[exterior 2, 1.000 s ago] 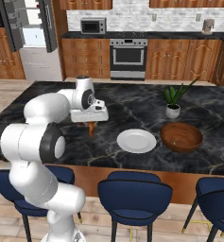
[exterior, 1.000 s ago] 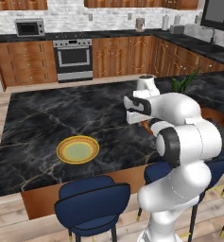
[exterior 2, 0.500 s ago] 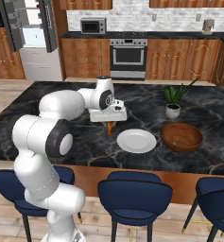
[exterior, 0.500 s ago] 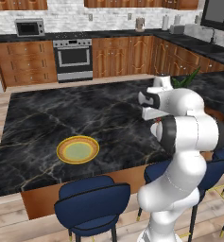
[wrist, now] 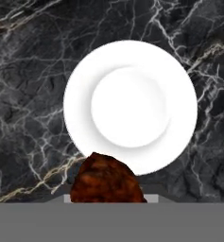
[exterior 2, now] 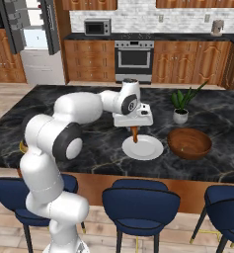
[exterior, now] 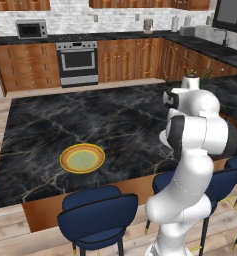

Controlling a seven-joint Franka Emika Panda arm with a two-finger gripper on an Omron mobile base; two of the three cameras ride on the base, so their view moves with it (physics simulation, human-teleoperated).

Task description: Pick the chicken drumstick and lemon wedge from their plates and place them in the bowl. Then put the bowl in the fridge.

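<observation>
- Pincer (exterior 2: 134, 129) is clenched on the chicken drumstick (exterior 2: 135, 134); the brown meat hangs below the hand, lifted clear of the table (exterior 2: 89, 148).
- In the hand view the thick end of the drumstick (wrist: 107, 179) fills the space at the fingertips; the fingers themselves are hidden behind it.
- Drumstick hangs over the near-left rim of the white plate (exterior 2: 142, 147), which is bare in the hand view (wrist: 130, 106).
- Wooden bowl (exterior 2: 189, 143) sits on the table just beside that plate, on its right in the right base view, in front of the small potted plant (exterior 2: 180, 106).
- Yellow-rimmed plate (exterior: 82, 159) is well apart, at the other side of the table; the lemon wedge cannot be made out on it.
- Step in hand, as judged: carry the drumstick sideways to the bowl.
- To do it well: keep height until the hanging end has cleared the bowl's near rim, since it is a deep bowl.
- Centre the meat over the bowl's hollow before lowering; release low, so it does not bounce out.
- Keep the wrist away from the plant's leaves.
- Fridge (exterior 2: 32, 39) stands open at far left; that is for later.
</observation>
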